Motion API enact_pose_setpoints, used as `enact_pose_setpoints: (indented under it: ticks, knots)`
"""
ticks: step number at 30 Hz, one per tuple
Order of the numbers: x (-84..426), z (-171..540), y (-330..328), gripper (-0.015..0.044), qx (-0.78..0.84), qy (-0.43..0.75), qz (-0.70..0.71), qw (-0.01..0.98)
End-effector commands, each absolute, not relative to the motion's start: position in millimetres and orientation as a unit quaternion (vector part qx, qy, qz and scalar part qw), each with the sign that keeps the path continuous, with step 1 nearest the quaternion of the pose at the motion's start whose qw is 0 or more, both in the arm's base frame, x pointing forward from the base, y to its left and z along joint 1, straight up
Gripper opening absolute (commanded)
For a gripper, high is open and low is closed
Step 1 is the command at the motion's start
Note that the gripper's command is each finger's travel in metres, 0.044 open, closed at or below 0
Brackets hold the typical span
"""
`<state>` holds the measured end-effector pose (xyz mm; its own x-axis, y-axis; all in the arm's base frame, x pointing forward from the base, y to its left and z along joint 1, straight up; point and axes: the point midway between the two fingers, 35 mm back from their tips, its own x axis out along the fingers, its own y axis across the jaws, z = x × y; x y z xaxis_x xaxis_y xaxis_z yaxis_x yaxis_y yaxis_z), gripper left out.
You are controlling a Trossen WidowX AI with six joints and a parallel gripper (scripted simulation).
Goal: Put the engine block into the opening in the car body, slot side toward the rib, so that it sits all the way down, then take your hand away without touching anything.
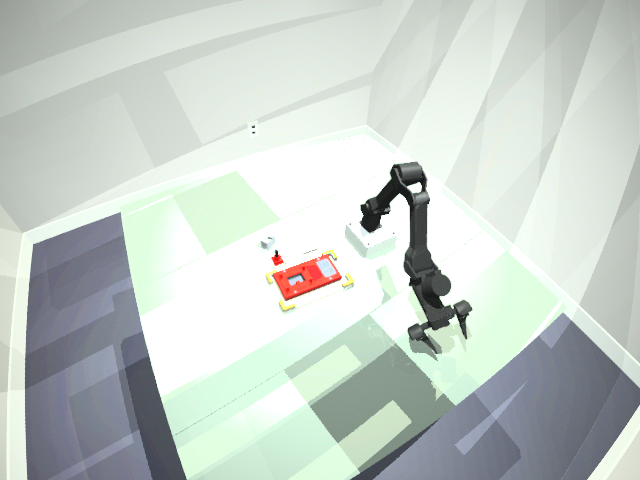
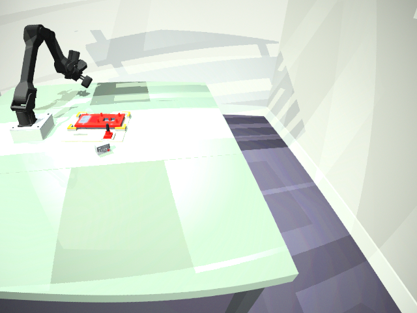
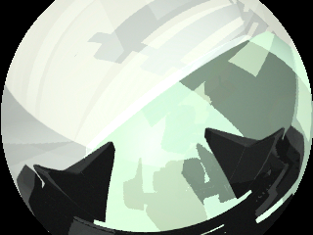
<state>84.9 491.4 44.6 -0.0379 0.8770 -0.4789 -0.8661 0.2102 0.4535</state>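
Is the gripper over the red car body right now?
No, the top view shows the open gripper well off to one side of the car body.

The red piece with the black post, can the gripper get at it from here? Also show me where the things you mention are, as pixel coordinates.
Probably yes: the gripper (image 1: 451, 348) (image 2: 86, 81) (image 3: 159, 140) is open and empty, and nothing covers the red piece (image 1: 277, 260) (image 2: 107, 135). The red car body (image 1: 313, 271) (image 2: 94, 125) lies between, so it should pass above.
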Motion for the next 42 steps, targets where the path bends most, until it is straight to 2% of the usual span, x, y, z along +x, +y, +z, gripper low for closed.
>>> enact_pose_setpoints:
  ticks: [1, 11, 20, 32, 42]
  knots:
    - [134.0, 50.0, 483.4, 0.044, -0.037, 0.318, 0.608, 0.726]
    - [245.7, 49.3, 431.6, 0.044, -0.154, 0.272, 0.543, 0.779]
    - [304.1, 47.6, 387.0, 0.044, -0.239, 0.26, 0.504, 0.788]
    - [392.7, 44.1, 270.5, 0.044, -0.423, 0.275, 0.452, 0.736]
    - [426.1, 44.7, 166.8, 0.044, -0.512, 0.316, 0.431, 0.673]
